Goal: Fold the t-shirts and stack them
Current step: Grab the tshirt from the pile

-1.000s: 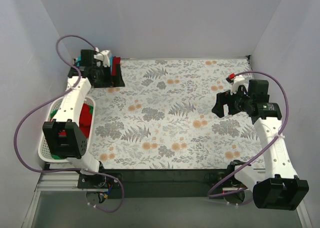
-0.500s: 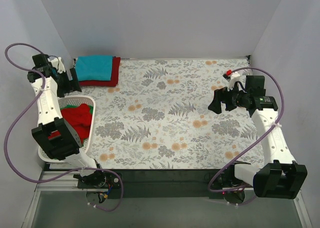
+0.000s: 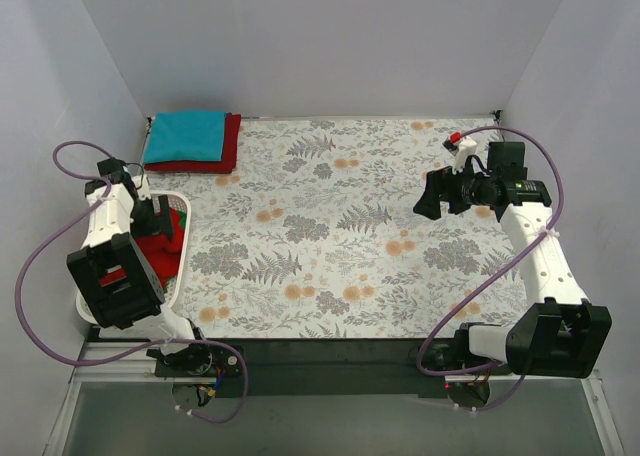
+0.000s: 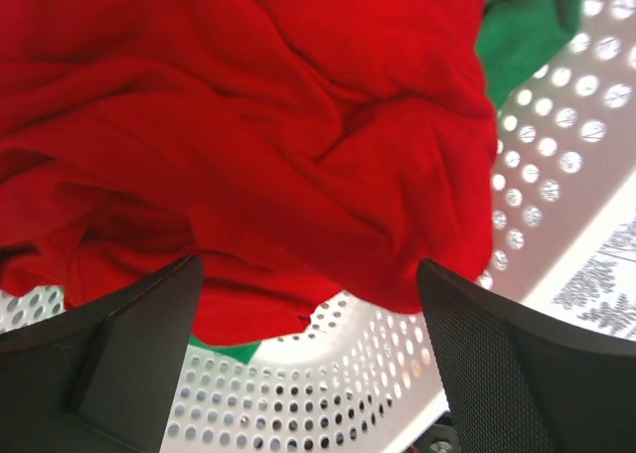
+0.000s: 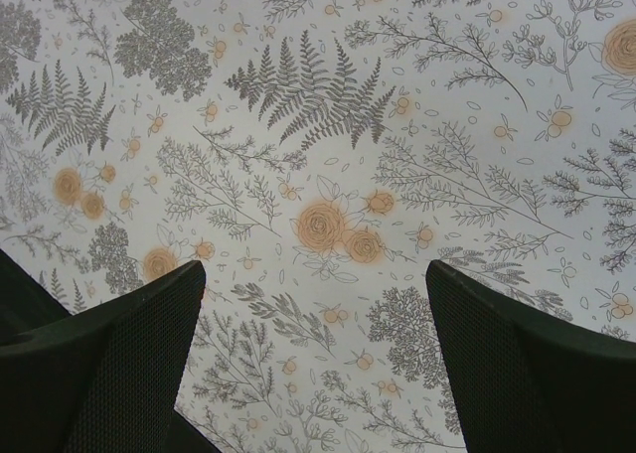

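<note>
A folded teal blue t-shirt lies on a folded darker red t-shirt at the back left corner. A crumpled bright red t-shirt lies in the white lattice basket at the left, with a green t-shirt under it. In the left wrist view the red cloth fills much of the frame. My left gripper is open, just above the red shirt inside the basket. My right gripper is open and empty, above the floral cloth at the right.
A floral tablecloth covers the table and fills the right wrist view. White walls close in the back and both sides. The left arm's purple cable loops beside the basket.
My left gripper has come from the folded stack at the back left, swung out to the left, and now sits low over the red shirt in the basket. The right gripper barely moved.
</note>
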Tool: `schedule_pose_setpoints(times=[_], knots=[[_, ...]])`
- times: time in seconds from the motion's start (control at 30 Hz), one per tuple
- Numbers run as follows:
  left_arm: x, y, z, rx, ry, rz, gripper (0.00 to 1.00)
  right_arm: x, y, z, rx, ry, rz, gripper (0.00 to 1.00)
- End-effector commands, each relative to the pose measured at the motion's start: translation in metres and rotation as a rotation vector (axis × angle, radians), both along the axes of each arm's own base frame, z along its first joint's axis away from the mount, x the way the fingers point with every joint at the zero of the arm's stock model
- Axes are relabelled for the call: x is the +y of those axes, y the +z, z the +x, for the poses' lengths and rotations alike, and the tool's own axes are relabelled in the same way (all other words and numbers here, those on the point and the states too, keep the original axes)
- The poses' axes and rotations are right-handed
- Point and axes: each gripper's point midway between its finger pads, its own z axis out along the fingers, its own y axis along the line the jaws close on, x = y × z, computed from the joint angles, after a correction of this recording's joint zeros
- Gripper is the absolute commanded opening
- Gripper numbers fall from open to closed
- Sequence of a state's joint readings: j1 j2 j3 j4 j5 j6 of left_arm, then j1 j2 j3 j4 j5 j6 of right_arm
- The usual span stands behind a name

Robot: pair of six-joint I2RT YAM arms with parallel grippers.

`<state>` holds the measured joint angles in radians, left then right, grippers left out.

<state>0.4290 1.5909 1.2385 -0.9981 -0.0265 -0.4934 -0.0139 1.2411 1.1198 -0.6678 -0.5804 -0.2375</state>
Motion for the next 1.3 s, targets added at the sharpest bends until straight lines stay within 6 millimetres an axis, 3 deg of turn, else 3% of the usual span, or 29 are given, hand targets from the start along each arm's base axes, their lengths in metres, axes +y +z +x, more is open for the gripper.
schedule_pose_setpoints(times=[0.0, 0.27, 0.37, 0.5, 0.6, 0.63, 0.7, 0.73, 0.83, 0.87, 0.93, 1.0, 1.07, 1.1, 1.2, 1.27], knots=[[0.013, 0.006, 0.012, -0.092, -0.042, 0.086, 0.88, 0.002, 0.025, 0.012, -0.070, 0.005, 0.026, 0.98], [0.022, -0.008, 0.031, -0.106, -0.088, 0.101, 0.89, 0.001, 0.020, 0.009, -0.058, -0.003, 0.021, 0.98], [0.024, -0.016, 0.038, -0.099, -0.089, 0.095, 0.85, 0.000, 0.020, 0.009, -0.059, -0.007, 0.014, 0.98], [0.026, -0.020, 0.045, -0.093, -0.088, 0.080, 0.74, -0.001, 0.021, 0.010, -0.062, -0.005, 0.003, 0.98], [0.025, -0.013, 0.050, -0.108, -0.089, 0.074, 0.58, -0.002, 0.021, 0.010, -0.060, 0.000, -0.001, 0.98], [0.025, -0.007, 0.051, -0.122, -0.086, 0.073, 0.43, -0.001, 0.021, 0.010, -0.061, 0.002, 0.000, 0.98], [0.018, 0.011, 0.057, -0.168, -0.099, 0.043, 0.24, -0.002, 0.021, 0.010, -0.062, 0.004, -0.003, 0.98], [0.015, 0.024, 0.059, -0.201, -0.098, 0.040, 0.01, -0.001, 0.022, 0.010, -0.064, 0.006, -0.001, 0.98], [0.005, 0.060, 0.065, -0.272, -0.096, 0.003, 0.00, 0.000, 0.022, 0.009, -0.067, 0.013, 0.001, 0.98], [0.004, 0.085, 0.068, -0.324, -0.101, 0.012, 0.00, 0.000, 0.022, 0.008, -0.067, 0.016, 0.001, 0.98], [-0.004, 0.114, 0.073, -0.397, -0.116, -0.007, 0.00, 0.000, 0.024, 0.008, -0.072, 0.022, 0.000, 0.98], [-0.010, 0.163, 0.079, -0.509, -0.133, 0.004, 0.00, 0.001, 0.026, 0.008, -0.071, 0.028, 0.004, 0.98], [-0.019, 0.196, 0.084, -0.591, -0.163, -0.013, 0.00, 0.002, 0.030, 0.010, -0.078, 0.033, 0.010, 0.98], [-0.023, 0.229, 0.090, -0.671, -0.187, 0.001, 0.00, 0.003, 0.030, 0.010, -0.078, 0.036, 0.015, 0.98], [-0.042, 0.274, 0.098, -0.793, -0.260, -0.042, 0.00, 0.004, 0.035, 0.011, -0.094, 0.039, 0.019, 0.98], [-0.059, 0.326, 0.104, -0.938, -0.353, -0.044, 0.00, 0.004, 0.038, 0.011, -0.106, 0.038, 0.017, 0.98]])
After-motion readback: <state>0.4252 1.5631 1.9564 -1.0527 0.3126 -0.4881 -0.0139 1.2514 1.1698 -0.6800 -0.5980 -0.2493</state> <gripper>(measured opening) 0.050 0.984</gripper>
